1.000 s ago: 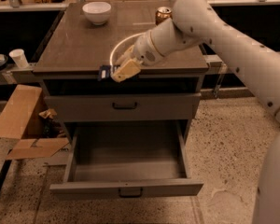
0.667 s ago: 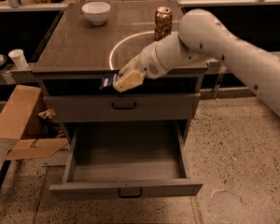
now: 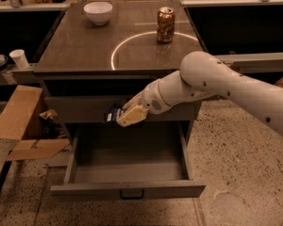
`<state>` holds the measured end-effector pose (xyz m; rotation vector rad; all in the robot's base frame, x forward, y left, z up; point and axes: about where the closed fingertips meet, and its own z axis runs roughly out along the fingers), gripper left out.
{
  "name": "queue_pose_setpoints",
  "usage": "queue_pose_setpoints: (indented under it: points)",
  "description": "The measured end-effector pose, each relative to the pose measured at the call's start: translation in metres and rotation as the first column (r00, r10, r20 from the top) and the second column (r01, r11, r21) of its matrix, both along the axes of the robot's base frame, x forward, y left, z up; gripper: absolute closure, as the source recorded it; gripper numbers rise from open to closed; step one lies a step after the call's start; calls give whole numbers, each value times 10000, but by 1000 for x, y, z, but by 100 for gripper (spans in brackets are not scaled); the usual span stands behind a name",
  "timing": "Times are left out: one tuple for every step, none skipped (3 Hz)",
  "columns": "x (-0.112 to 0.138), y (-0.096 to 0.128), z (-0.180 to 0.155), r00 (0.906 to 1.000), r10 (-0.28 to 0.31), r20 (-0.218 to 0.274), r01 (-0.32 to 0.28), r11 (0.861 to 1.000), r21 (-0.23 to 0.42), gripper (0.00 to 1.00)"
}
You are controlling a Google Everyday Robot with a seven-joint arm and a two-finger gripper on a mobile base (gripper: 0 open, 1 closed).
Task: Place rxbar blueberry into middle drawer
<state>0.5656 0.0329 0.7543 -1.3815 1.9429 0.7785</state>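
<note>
The gripper [image 3: 124, 117], cream-coloured and blunt at the end of a smooth white jointed arm, is clamped on the rxbar blueberry [image 3: 112, 115]. The bar is a small flat dark navy wrapper with pale print, jutting out to the left of the fingers. It hangs below the table's [image 3: 80, 51] front edge, left of centre, above the pulled-out middle drawer [image 3: 127, 189], a grey metal tray. On the glossy brown tabletop, a white bowl [image 3: 98, 12] sits near the back edge and a gold-brown can [image 3: 165, 25] towards the back right corner.
</note>
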Motion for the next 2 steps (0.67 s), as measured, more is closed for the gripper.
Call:
queue_pose_setpoints:
  points:
    - [0,1,1,10000,14,12,-14,10000,0,100]
    - [1,-17,-18,9992,-390,-30,389,9987,-317,100]
